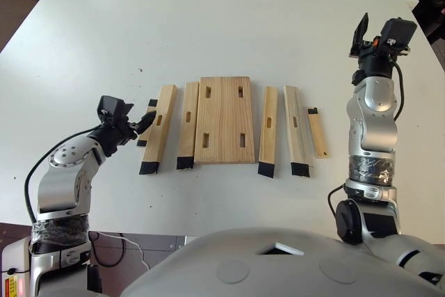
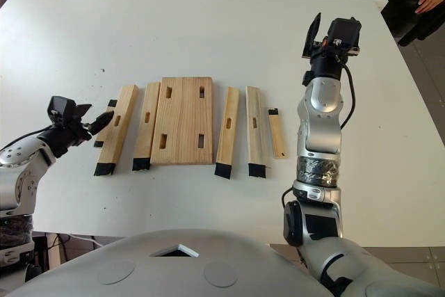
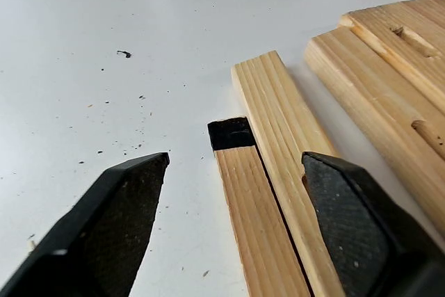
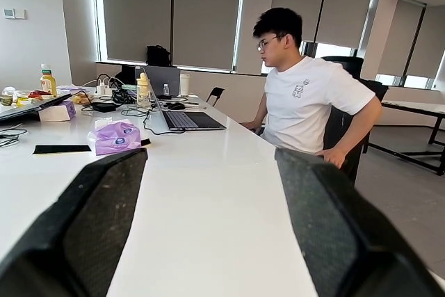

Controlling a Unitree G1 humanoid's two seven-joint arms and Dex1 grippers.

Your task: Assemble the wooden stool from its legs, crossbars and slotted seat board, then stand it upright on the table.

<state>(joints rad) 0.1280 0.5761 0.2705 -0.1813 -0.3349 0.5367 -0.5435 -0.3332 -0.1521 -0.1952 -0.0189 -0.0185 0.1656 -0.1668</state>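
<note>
- The stool is still in pieces, lying flat in one row on the counter (image 1: 292, 39). The seat board (image 1: 223, 120) is in the middle, with two legs on each side and a short crossbar at each outer end. With the pieces side by side and none stacked, each one can probably be picked up singly.
- The left crossbar (image 3: 254, 220) lies tight against the outer left leg (image 1: 160, 129), its black tip pointing away from the robot.
- The left gripper (image 1: 146, 122) sits low over the counter at that end of the row. Its jaws are spread wide and hold nothing, with one finger over bare counter and the other over the leg, so the crossbar lies between them. This looks like the line-up for a first pick, though closing here might catch the leg too.
- The right crossbar (image 1: 317, 132) lies just beside the outer right leg (image 1: 296, 130).
- The right gripper (image 4: 210, 152) is held high on the right, well apart from the wood and pointing across the room. Its jaws are open and empty, and it seems parked out of the way.
</note>
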